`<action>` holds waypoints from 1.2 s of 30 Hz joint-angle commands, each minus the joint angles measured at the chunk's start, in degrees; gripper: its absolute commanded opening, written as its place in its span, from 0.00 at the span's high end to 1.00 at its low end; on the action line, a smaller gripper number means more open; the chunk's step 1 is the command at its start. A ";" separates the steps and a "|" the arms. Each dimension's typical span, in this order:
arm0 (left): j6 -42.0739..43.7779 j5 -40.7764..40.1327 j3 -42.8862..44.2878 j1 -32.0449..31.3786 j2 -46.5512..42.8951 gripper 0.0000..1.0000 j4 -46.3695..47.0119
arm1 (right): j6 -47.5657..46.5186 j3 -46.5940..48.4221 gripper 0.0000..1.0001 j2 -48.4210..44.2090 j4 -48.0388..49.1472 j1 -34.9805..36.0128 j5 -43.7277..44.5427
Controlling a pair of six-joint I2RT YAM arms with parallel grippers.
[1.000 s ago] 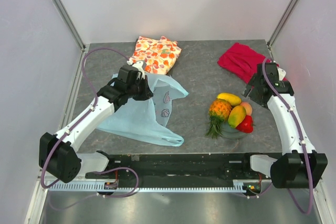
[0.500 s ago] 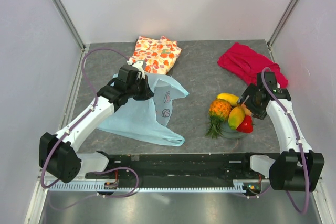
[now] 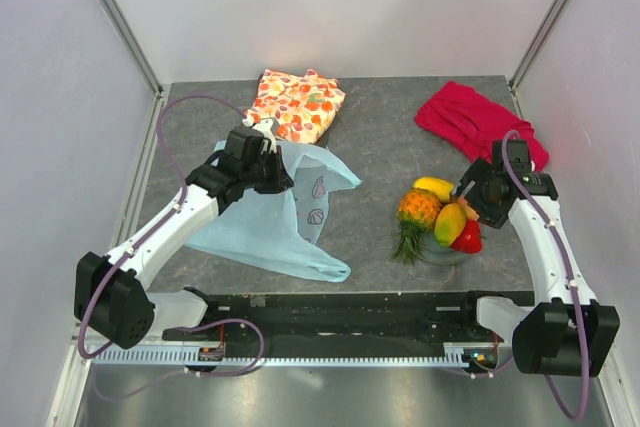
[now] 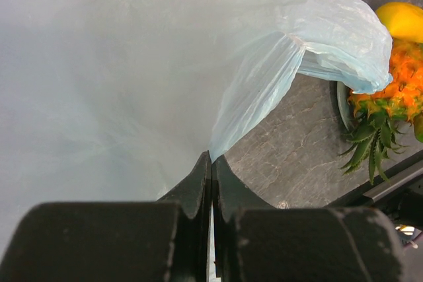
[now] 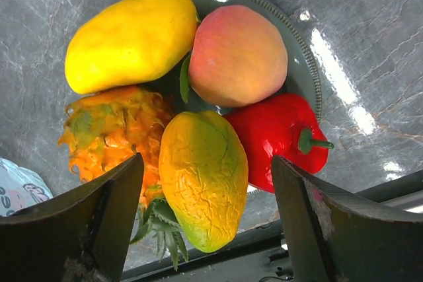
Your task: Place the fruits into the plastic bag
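Here, left claw (image 4: 211,161) pinches the limp plastic bag (image 4: 132,64); right claw (image 5: 205,166) gapes empty over the rigid lower-centre mango (image 5: 198,196), probably best gripped crosswise.

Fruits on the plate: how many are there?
5, on the plate: yellow mango and peach at the far side, pineapple and red pepper flanking the second mango nearer. Others may be hidden.

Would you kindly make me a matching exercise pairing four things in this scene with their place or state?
Things:
1. left gripper
2. right gripper
3. peach
4. red cloth

Place or state:
A. crumpled at the far right
B. shut on the plastic bag
C. open above the plate
D. beside the red pepper

Pairs: 1-B, 2-C, 3-D, 4-A
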 commanded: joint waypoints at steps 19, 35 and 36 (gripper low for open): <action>-1.31 2.18 -2.89 0.28 -5.29 0.98 2.27 | 1.89 -7.10 0.17 -5.50 3.07 0.49 -7.21; -2.02 2.09 -3.68 0.28 -6.35 0.99 2.27 | 2.16 -7.01 0.25 -4.71 3.42 0.76 -7.03; -1.93 2.18 -3.59 0.28 -6.26 0.98 2.27 | 2.16 -6.93 0.26 -4.62 3.34 0.76 -6.94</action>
